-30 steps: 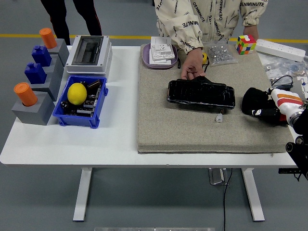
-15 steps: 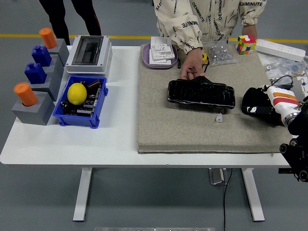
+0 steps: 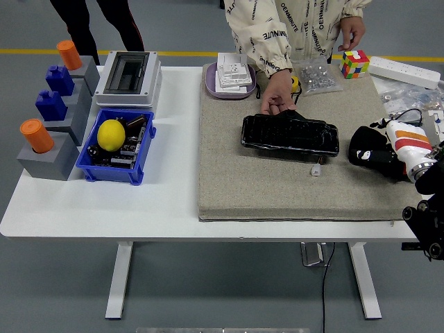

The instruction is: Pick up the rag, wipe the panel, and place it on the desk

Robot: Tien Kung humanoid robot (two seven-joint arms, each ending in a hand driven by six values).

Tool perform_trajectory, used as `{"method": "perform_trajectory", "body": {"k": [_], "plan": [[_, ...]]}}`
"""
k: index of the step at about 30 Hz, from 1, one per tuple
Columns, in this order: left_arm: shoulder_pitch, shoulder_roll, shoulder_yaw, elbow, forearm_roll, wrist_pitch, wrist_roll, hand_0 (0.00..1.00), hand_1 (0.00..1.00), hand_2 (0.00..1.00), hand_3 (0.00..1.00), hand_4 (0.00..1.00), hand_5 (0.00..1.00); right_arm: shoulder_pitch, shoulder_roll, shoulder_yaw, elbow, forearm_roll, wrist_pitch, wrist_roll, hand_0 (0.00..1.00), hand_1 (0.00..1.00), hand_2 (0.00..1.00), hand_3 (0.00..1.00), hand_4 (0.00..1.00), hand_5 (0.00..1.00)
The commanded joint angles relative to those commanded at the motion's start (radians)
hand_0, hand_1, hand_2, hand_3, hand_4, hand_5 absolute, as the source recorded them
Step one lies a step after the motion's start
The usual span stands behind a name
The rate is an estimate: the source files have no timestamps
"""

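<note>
Risk: rag slipping or bunching on lift, since grasp quality not verifiable from this view. Risk: collision with person's hand [image 3: 279,97], resting at far edge of panel [image 3: 290,134] and apparently steadying it. Risk: panel shoving across mat [image 3: 291,173] if wiped too hard; small connector [image 3: 316,170] just beside panel's near edge could be swept off.

Right hand [image 3: 385,152] at right edge of mat, over dark bundle taken to be rag [image 3: 368,147]. Fingers dark against dark cloth: closed on it or merely resting, cannot tell. Rag at right side of mat, near panel's right end, apart from it. Panel flat, mid-mat. Left hand not visible. Wiping judged not yet begun. Counter [image 3: 173,194] also carrying blue bin [image 3: 114,163] with lemon [image 3: 111,134], well apart from work area.
</note>
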Motion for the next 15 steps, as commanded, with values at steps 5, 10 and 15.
{"method": "perform_trajectory", "body": {"k": [5,10,15], "plan": [[-0.002,0.0,0.006,0.0,-0.006,-0.001,-0.005,0.649,0.695,0.739,0.565,0.596,0.473,0.002,-0.003,0.014,-0.039,-0.02,0.047,-0.023,0.71,0.66,0.739,0.733,0.998,0.616],[-0.001,-0.002,0.004,0.0,-0.007,-0.001,-0.004,0.651,0.695,0.739,0.565,0.596,0.473,0.005,-0.002,0.02,-0.058,-0.032,0.063,-0.029,0.71,0.663,0.741,0.734,0.998,0.595],[-0.001,-0.002,0.001,0.0,-0.005,0.0,-0.004,0.651,0.695,0.739,0.565,0.596,0.473,0.01,-0.002,0.023,-0.06,-0.032,0.056,-0.025,0.708,0.663,0.737,0.731,0.998,0.587]]}}
